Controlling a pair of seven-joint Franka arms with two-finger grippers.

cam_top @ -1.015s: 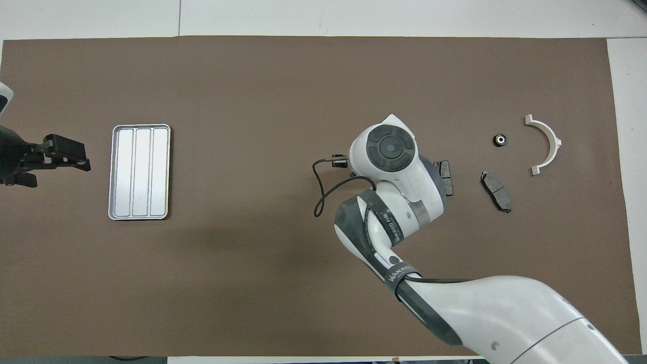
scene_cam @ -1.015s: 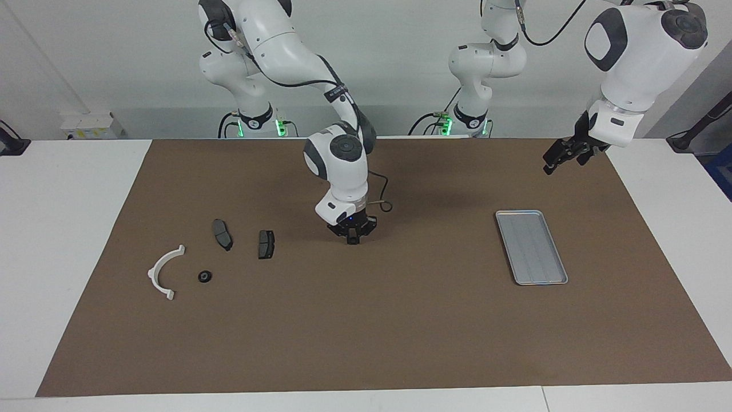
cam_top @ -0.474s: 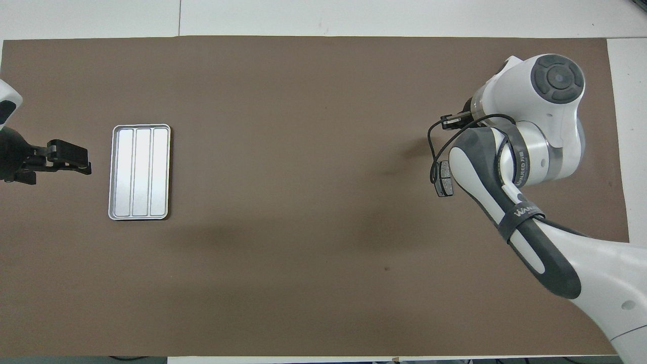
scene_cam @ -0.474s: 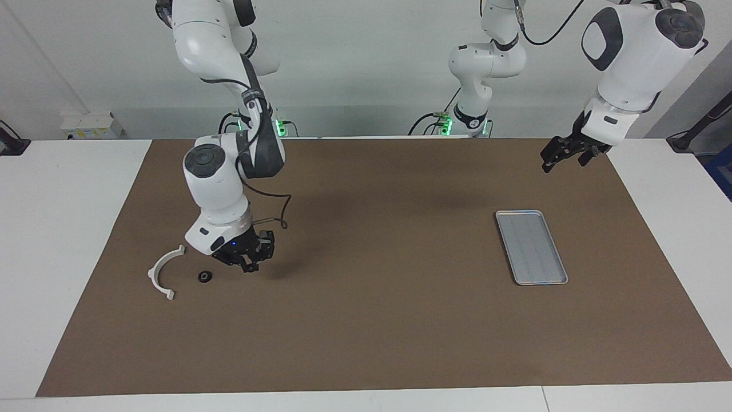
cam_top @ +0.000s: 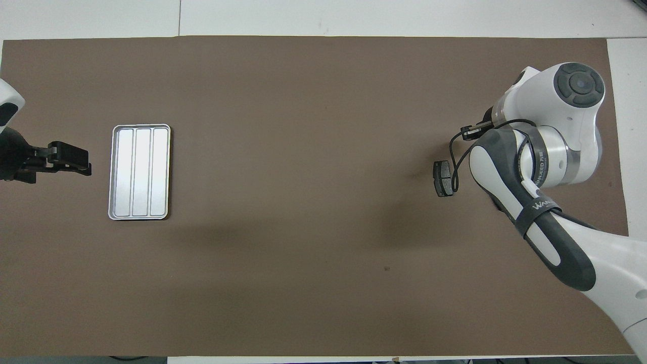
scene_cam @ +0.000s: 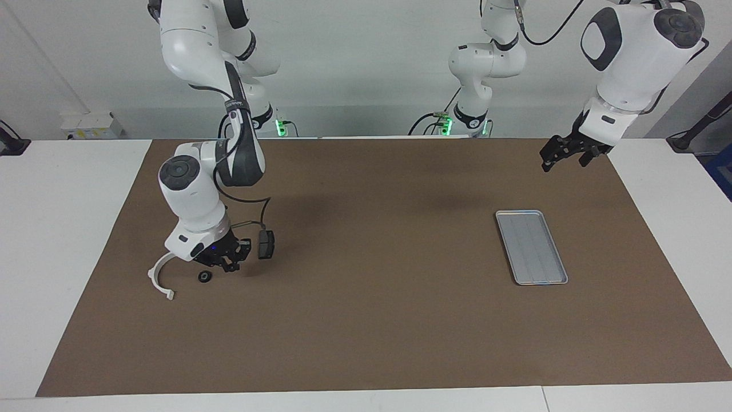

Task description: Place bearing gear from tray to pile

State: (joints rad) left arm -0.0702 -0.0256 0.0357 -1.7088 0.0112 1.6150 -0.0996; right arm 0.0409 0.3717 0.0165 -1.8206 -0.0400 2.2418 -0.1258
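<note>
The right gripper [scene_cam: 227, 264] hangs low over the brown mat [scene_cam: 377, 320] at the right arm's end of the table; whether its black fingers are spread or closed cannot be told. Just beside its tip, on the mat, lies the small black round bearing gear [scene_cam: 204, 277], apart from the fingers. Close to the gripper's other flank lies a dark grey brake-pad-shaped plate [scene_cam: 266, 244] [cam_top: 444, 178]. The white half-ring plastic bracket [scene_cam: 160, 277] curves next to the gear, partly hidden by the wrist.

Well apart from all this, the left gripper [scene_cam: 553, 155] [cam_top: 65, 161] waits in the air, its state unclear, near the flat silver-grey ribbed metal tray [scene_cam: 530, 246] [cam_top: 139, 172], which holds nothing.
</note>
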